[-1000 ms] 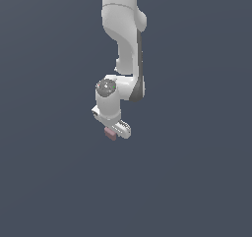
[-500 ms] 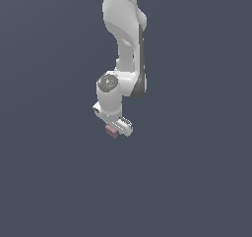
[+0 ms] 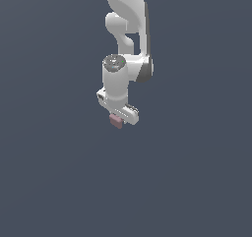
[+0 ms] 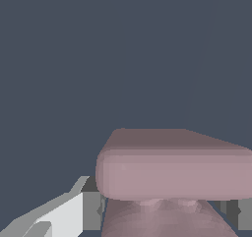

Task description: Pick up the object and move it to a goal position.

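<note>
The object (image 3: 116, 121) is a small dusty-pink block. It hangs under my white gripper (image 3: 119, 119) in the exterior view, held between the fingers above the dark grey ground. In the wrist view the object (image 4: 172, 172) fills the near part of the picture, with a notched waist below its flat upper slab. One grey-white finger (image 4: 74, 211) shows beside it and a bit of the other finger (image 4: 241, 211) shows at the opposite side. The gripper is shut on the object. No goal marker shows.
The white arm (image 3: 125, 29) comes down from the top of the exterior view. Plain dark grey ground (image 3: 197, 182) lies all around.
The arm and gripper have risen slightly and shifted a little toward the exterior view's right, with the pink object still held.
</note>
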### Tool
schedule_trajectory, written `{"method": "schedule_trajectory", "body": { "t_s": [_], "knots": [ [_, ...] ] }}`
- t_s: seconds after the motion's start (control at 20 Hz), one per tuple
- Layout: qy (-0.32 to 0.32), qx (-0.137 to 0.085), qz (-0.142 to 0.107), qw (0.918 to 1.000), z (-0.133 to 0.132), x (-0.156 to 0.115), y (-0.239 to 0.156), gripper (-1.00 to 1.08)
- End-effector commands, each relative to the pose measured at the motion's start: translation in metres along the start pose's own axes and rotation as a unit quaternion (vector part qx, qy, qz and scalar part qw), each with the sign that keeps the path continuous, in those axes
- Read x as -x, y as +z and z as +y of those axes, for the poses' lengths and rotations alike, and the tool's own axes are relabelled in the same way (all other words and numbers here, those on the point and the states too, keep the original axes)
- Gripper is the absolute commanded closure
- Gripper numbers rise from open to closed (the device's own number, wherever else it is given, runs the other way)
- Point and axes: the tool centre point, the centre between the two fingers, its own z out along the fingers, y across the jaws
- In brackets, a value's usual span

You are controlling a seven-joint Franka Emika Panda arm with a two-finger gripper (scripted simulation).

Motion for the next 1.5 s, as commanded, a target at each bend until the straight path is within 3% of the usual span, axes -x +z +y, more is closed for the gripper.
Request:
{"method": "schedule_trajectory", "body": {
  "t_s": [0.0, 0.85, 1.45],
  "knots": [
    [0.000, 0.000, 0.000, 1.0000, -0.002, 0.011, -0.021, 1.08],
    [0.000, 0.001, 0.001, 1.0000, -0.019, 0.085, -0.162, 1.08],
    [0.000, 0.000, 0.001, 1.0000, -0.026, 0.102, -0.198, 1.08]
  ]
}}
